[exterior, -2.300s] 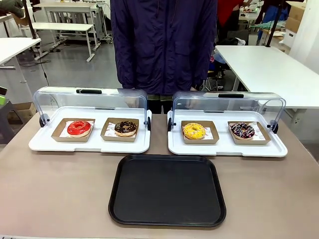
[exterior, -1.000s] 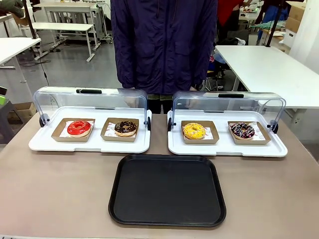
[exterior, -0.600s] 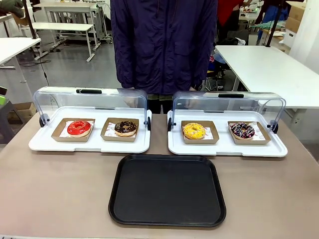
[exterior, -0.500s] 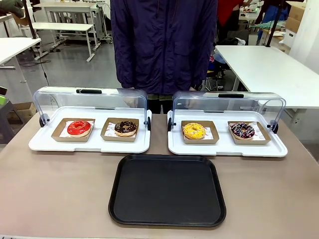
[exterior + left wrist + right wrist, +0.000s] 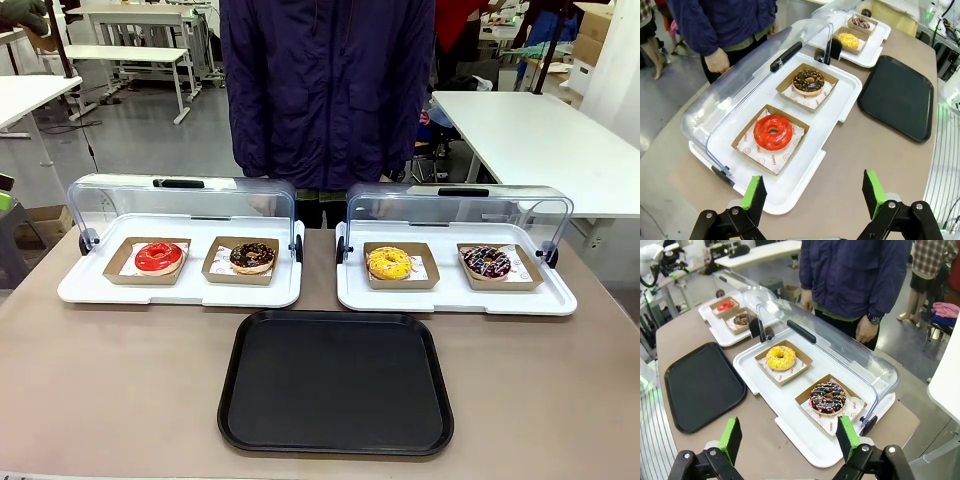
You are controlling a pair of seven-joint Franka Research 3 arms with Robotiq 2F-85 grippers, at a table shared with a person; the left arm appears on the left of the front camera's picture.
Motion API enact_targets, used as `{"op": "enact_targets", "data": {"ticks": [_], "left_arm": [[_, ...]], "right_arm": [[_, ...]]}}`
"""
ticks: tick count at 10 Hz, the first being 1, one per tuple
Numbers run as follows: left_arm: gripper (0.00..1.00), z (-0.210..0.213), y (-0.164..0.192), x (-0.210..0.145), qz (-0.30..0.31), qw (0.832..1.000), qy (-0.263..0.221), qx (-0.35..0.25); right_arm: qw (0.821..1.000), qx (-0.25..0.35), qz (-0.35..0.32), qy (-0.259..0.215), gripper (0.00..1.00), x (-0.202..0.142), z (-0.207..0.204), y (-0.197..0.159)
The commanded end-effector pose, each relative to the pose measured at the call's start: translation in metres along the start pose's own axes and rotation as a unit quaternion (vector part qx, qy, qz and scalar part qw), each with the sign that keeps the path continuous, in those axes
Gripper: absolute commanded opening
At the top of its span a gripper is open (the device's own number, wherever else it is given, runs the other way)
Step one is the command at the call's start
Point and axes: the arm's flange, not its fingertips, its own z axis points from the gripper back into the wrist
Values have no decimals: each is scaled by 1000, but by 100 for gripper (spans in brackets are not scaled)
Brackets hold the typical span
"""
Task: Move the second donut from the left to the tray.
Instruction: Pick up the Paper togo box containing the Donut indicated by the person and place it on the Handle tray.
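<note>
From the front, the chocolate donut [image 5: 252, 257] sits in its holder on the left white display tray [image 5: 100, 291], beside the red donut [image 5: 159, 257]. The black tray [image 5: 336, 382] lies nearer me.

At my left wrist, my left gripper [image 5: 813, 175] hangs wide open.

At my right wrist, my right gripper [image 5: 788, 420] is open too.

Brown table [image 5: 120, 380], left display tray [image 5: 180, 293], right display tray [image 5: 455, 300]; black tray [image 5: 335, 385] in front
</note>
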Motion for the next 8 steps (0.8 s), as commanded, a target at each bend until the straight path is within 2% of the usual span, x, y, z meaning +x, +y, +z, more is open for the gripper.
{"op": "enact_targets", "data": {"ticks": [1, 8], "left_arm": [[100, 0, 0, 0, -3, 1000, -8, -4], [100, 0, 0, 0, -3, 1000, -8, -4]], "right_arm": [[1000, -1, 14, -16, 100, 3, -1, -5], [1000, -1, 14, -16, 100, 3, -1, -5]]}}
